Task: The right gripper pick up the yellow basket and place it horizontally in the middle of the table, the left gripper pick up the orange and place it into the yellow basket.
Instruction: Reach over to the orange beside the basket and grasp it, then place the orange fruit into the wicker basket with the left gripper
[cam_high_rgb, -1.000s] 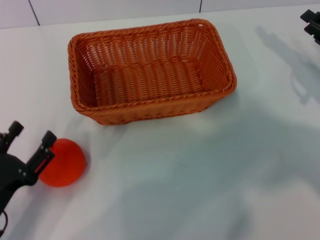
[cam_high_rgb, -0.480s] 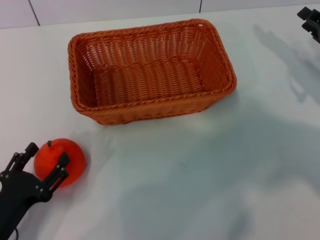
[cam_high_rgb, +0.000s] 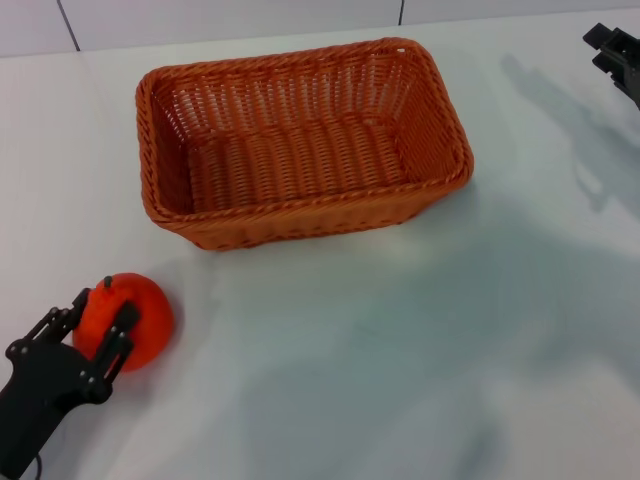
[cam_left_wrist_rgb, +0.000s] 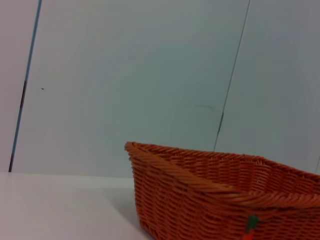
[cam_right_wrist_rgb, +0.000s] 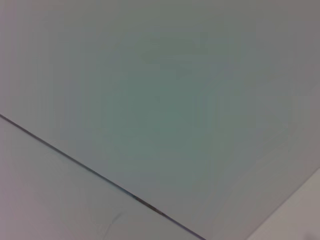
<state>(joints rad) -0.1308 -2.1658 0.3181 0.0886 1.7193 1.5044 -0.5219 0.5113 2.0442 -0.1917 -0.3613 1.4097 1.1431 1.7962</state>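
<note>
The orange-brown wicker basket (cam_high_rgb: 300, 140) lies lengthwise across the far middle of the white table (cam_high_rgb: 420, 340), upright and holding nothing. It also shows in the left wrist view (cam_left_wrist_rgb: 210, 195). The orange (cam_high_rgb: 130, 318), stem up, rests on the table at the near left, in front of the basket's left end. My left gripper (cam_high_rgb: 92, 322) has come in from the near-left corner, and its black fingers (cam_high_rgb: 118, 340) clasp both sides of the orange. My right gripper (cam_high_rgb: 615, 52) hangs at the far right edge, well away from the basket.
A pale panelled wall (cam_left_wrist_rgb: 150, 75) with dark seams stands behind the table. The right wrist view shows only that wall (cam_right_wrist_rgb: 160, 100) and a bit of the table. Bare white cloth stretches in front of and to the right of the basket.
My left gripper has moved down over the orange and its fingers have drawn in around it. My right gripper has drifted slightly left at the far right edge.
</note>
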